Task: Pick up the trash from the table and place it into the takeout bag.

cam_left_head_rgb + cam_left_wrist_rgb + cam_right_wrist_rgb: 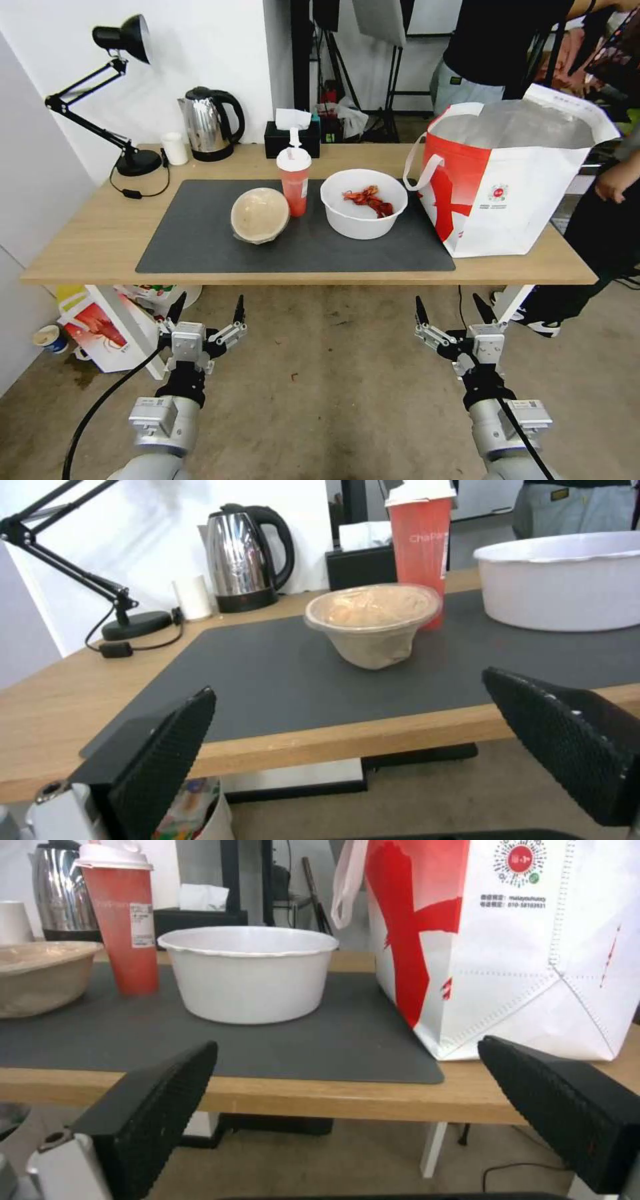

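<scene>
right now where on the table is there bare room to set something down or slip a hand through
Free: the mat left of the beige paper bowl, its front strip, and bare wood between the lamp and the table edge. Crowded: paper bowl, red drink cup and white bowl sit close together; the takeout bag fills the right end. Both grippers, left and right, hang open in front of the table edge.

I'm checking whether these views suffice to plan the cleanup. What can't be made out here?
- Inside of the takeout bag: in the head view its own front wall hides the bottom.
- Contents of the white bowl: in both wrist views its wall hides them.
- Red cup: the left wrist view's edge cuts off its lid.
- Bag top: cut off in the right wrist view.
</scene>
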Robot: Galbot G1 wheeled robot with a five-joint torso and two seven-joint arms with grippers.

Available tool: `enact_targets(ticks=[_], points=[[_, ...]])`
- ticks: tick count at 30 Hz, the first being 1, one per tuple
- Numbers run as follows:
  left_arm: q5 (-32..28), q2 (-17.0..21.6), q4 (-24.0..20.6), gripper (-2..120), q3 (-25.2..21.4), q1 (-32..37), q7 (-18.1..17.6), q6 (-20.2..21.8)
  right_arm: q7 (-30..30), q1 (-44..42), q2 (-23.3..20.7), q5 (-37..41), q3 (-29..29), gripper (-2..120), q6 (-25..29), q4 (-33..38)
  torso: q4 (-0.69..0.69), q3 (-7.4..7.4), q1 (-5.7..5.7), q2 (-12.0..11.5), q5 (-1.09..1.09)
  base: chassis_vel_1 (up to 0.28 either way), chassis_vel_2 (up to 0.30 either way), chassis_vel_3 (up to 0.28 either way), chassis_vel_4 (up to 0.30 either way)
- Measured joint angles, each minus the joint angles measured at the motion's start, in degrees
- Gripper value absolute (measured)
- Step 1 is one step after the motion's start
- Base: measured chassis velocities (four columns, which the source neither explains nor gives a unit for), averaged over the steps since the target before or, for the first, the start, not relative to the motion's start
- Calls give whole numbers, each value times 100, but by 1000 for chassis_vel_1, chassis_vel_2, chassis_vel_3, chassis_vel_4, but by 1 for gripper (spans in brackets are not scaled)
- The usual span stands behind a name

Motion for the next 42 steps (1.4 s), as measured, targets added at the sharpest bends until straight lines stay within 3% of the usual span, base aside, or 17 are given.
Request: enact_targets(ticks=[23,30,32,36,42], points=[[0,0,0,100,0,-1,-1,0,56,70,-65,13,-70,100,-229,-8,-2,0,0,0,-2,0,0,0,0],[0,0,0,100,0,0,0,0,371,402,-337,122,-401,100,-1259,-66,1,0,0,0,0,0,0,0,0],[0,0,0,100,0,0,0,0,548,587,-493,185,-589,100,-1842,-103,0,0,0,0,0,0,0,0,0],[0,0,0,100,0,0,0,0,737,783,-655,251,-784,100,-2451,-141,0,0,0,0,0,0,0,0,0],[0,0,0,100,0,0,0,0,917,972,-812,315,-975,100,-3049,-177,1,0,0,0,0,0,0,0,0]])
